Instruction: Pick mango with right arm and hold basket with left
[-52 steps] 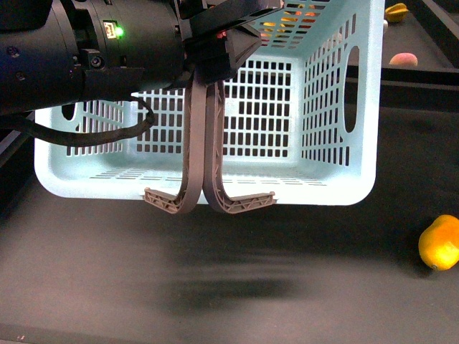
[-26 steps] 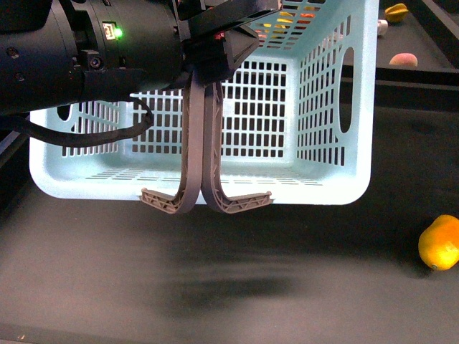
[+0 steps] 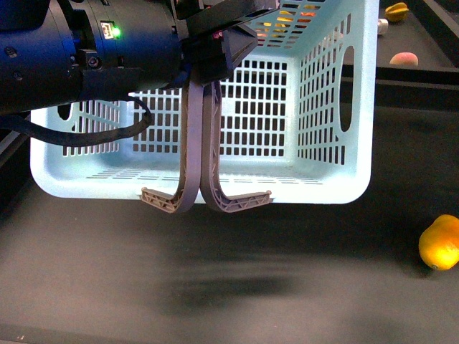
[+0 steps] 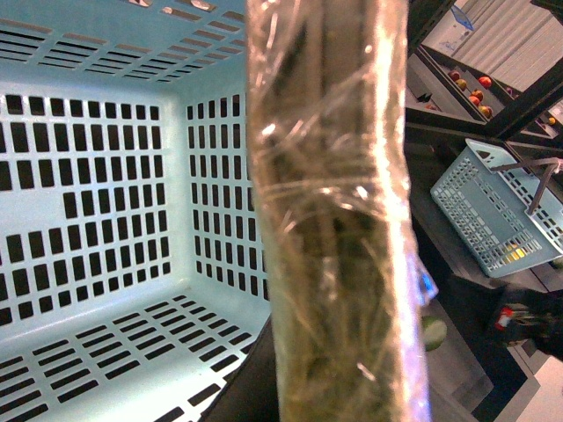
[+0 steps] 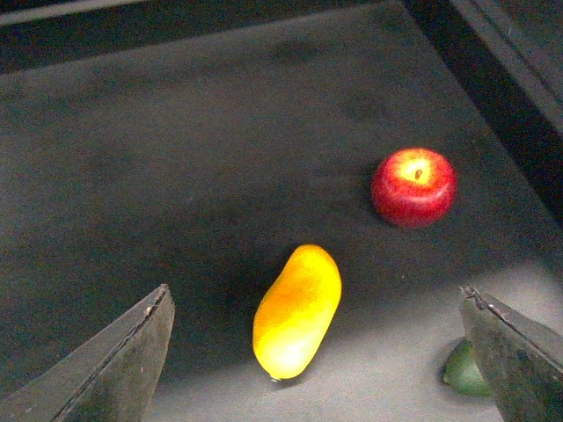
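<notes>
Two jobs are running: the left gripper (image 3: pixel 219 46), at eleven o'clock in the front view, is clamping the basket (image 3: pixel 337 107) aloft by its handles (image 3: pixel 203 143) — the right gripper (image 5: pixel 315 299) is hovering wide open over the mango (image 5: pixel 297 309), likely needing a centred descent, then closing.

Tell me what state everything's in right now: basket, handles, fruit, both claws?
Basket: lifted clear of the dark surface, hanging tilted, nothing seen inside.
Handles: swung together, pinched at one end.
Left claw: shut on the handles.
Mango: lying on its side, untouched.
Apple: sitting stem-end up, apart from the mango.
Right claw: open, above the mango, holding nothing.
</notes>
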